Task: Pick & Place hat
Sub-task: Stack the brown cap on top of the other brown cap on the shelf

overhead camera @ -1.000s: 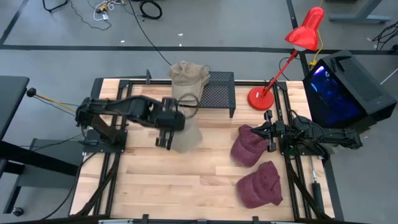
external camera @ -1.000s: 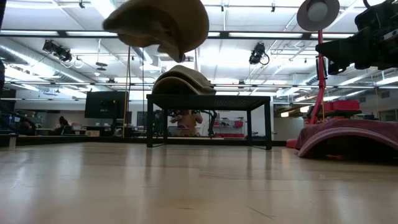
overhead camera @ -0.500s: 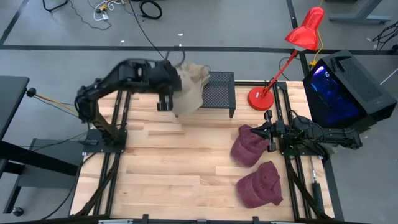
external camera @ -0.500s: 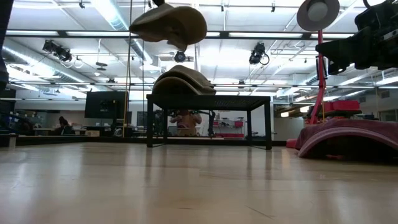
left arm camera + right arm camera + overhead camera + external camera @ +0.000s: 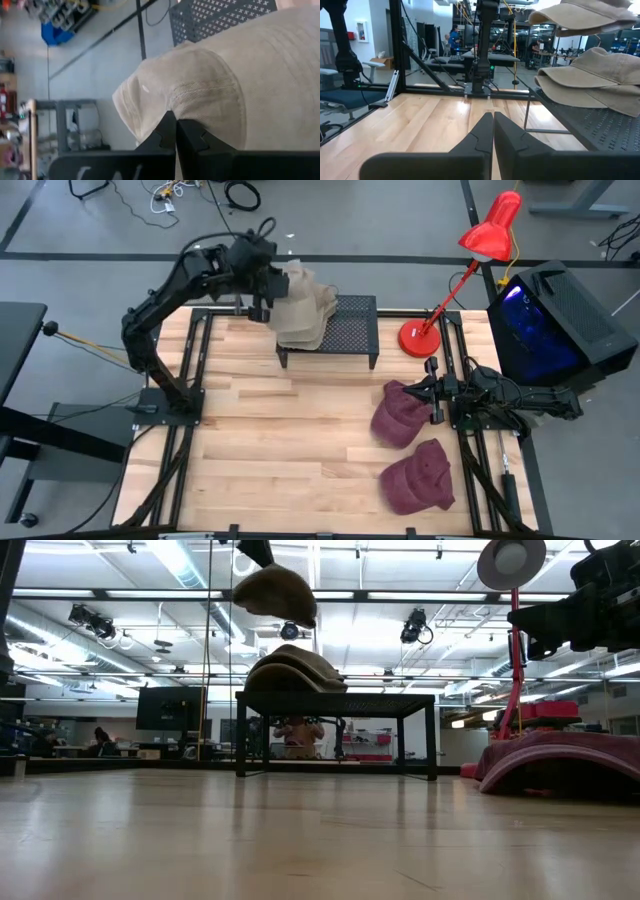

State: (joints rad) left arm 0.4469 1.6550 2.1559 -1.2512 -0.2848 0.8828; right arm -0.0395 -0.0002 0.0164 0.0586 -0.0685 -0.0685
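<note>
A beige hat [image 5: 300,320] hangs in the air over the black mesh stand [image 5: 350,330] at the table's far side, with my left gripper [image 5: 176,117] shut on it. In the low view this hat [image 5: 275,592] hangs clear above another beige hat [image 5: 295,670], which lies with its underside on the stand's top [image 5: 335,698]. My right gripper [image 5: 493,120] rests shut at the table's right side [image 5: 432,393], with nothing between its fingers. My left gripper pinches the beige hat's edge [image 5: 192,107], by a stitched seam, between its two fingers. The fingers slant down at it from the table's left. The hat hangs below the gripper [image 5: 255,552], tilted and lifted clear of the hat on the stand.
Two maroon hats [image 5: 400,415] [image 5: 418,477] lie on the table's right half, next to my right arm. A red desk lamp [image 5: 420,337] stands at the far right, a black box with blue light [image 5: 550,320] beyond it. The table's left and middle wood [image 5: 270,450] is bare.
My left gripper has carried the beige hat from over the table's middle up and toward the far edge, to a place over the stand, turning as it went. The hat stays lifted clear and has turned about with the gripper.
</note>
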